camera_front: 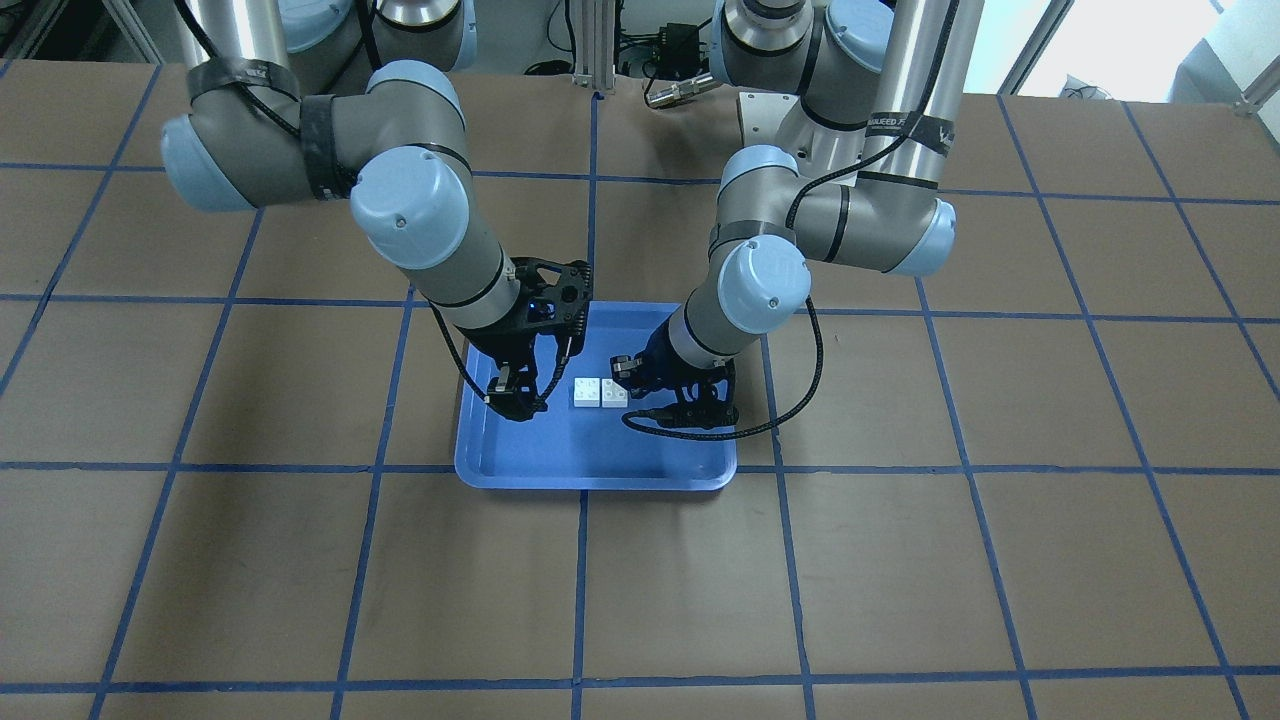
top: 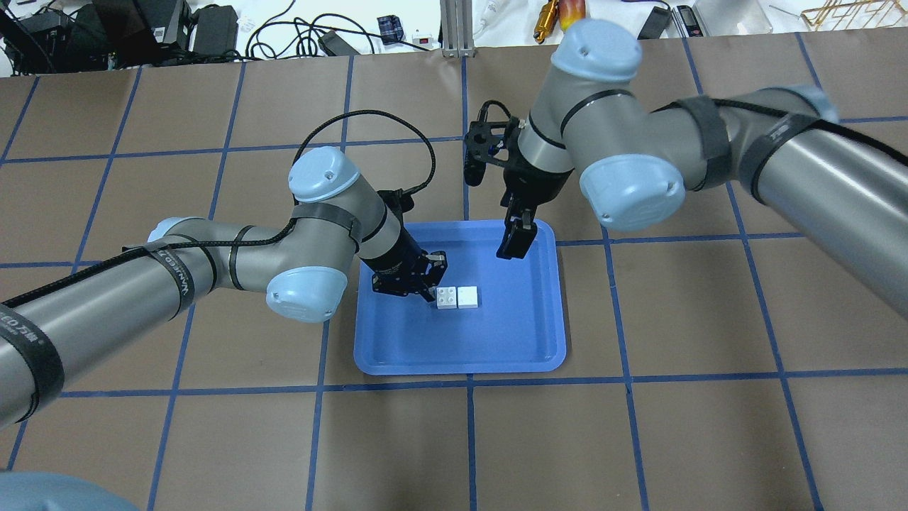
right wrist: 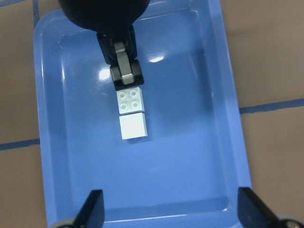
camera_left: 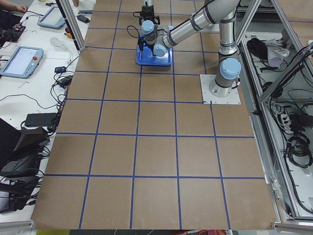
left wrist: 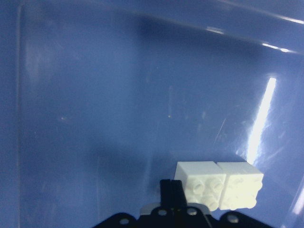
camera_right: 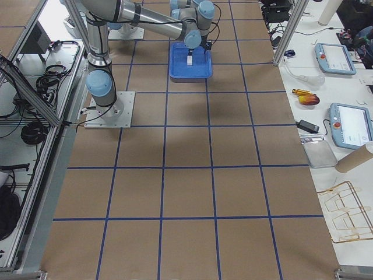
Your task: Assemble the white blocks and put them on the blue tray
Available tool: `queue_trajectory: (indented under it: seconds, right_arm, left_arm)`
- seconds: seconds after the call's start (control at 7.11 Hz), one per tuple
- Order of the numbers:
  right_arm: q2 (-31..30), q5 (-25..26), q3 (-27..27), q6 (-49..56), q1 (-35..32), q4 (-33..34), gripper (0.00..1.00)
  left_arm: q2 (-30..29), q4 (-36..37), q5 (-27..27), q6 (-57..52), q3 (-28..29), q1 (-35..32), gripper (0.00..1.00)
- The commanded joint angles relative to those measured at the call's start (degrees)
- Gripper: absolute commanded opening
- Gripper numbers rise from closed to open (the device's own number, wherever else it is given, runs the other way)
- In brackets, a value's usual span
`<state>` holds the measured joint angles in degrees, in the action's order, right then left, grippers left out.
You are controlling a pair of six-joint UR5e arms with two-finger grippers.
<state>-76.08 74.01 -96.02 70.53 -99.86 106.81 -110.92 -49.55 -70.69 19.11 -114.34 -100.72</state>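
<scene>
Two white blocks [top: 457, 297], joined side by side, lie on the floor of the blue tray [top: 461, 365]; both show their studs. My left gripper [top: 429, 291] is low in the tray with its fingers together, the tip right against one block's side and not around it. In the right wrist view the blocks [right wrist: 131, 114] lie just past the left gripper [right wrist: 126, 80]. My right gripper [top: 514, 245] is open and empty, hovering above the tray's far side, apart from the blocks. Its fingers [right wrist: 95, 209] frame the right wrist view.
The tray [camera_front: 600, 472] sits mid-table on brown paper with a blue tape grid. Cables and tools lie beyond the table's far edge [top: 355, 35]. The left arm's cable [camera_front: 760, 425] loops over the tray's rim.
</scene>
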Motion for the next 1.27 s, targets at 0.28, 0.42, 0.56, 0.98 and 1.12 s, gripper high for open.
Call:
queue_trajectory:
  seconds: [0.28, 0.42, 0.56, 0.98, 1.12]
  right_arm:
    - [-3.5, 6.7, 17.6, -3.7, 4.0, -27.2, 1.0]
    - [-4.5, 6.8, 19.9, -11.0, 4.0, -27.8, 1.0]
    - [-4.8, 6.9, 20.6, -14.2, 4.0, -27.9, 1.0]
    - [-4.8, 11.9, 21.8, -36.1, 4.7, -25.8, 1.0]
    - [-6.6, 15.4, 21.8, -40.3, 4.8, -25.3, 1.0]
  left_arm:
    - [0.1, 0.2, 0.0, 1.9, 0.2, -1.4, 0.0]
    - [0.0, 0.2, 0.0, 1.9, 0.3, -1.4, 0.0]
    - [0.7, 0.2, -0.1, 1.1, 0.9, -1.1, 0.0]
    - [2.9, -3.5, -3.2, 0.8, 7.3, 0.0, 0.0]
    - [3.7, -10.5, -7.0, -1.9, 12.3, 0.4, 0.0]
